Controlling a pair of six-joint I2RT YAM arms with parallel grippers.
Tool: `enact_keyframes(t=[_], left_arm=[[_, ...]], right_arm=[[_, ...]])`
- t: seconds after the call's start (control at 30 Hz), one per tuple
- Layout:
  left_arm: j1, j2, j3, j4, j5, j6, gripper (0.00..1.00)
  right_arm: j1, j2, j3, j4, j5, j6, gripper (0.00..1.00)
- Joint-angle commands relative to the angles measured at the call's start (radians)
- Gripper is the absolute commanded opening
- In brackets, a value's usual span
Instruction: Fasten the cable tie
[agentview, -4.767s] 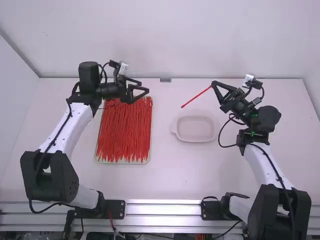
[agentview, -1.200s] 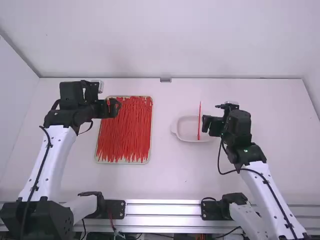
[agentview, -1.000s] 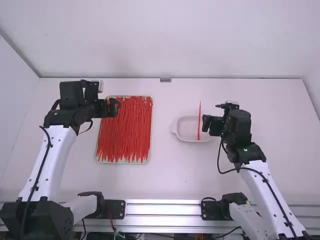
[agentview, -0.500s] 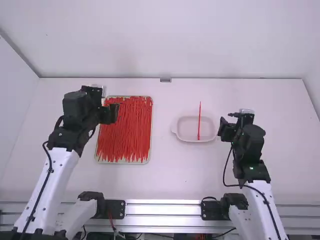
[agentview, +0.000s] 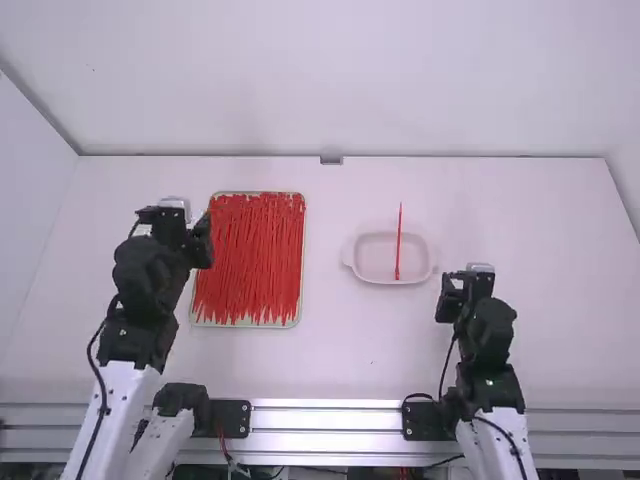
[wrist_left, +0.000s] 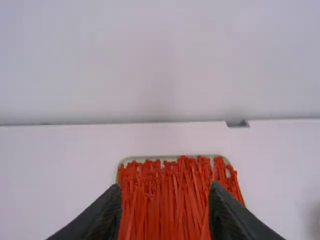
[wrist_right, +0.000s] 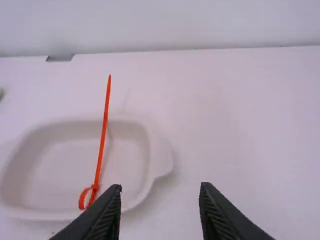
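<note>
The looped cable tie (agentview: 397, 245) lies in the dish (agentview: 365, 262), tail over its far rim, so a bump might flip it out; the left claw (wrist_left: 165, 200), well left of the dish, and the right claw (wrist_right: 161, 187), near it, are both spread, empty.

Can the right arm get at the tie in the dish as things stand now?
Probably yes. The right hand is open near the dish, and nothing lies between it and the tie, whose loop rests inside.
</note>
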Motion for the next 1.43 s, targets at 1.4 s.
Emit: enact_keyframes(t=[1.4], left_arm=[[0.000,-0.707,-0.634,0.045,-0.013,0.007,0.00]], right_arm=[[0.002,-0.433,-0.142,0.003,0.002,0.000,0.00]])
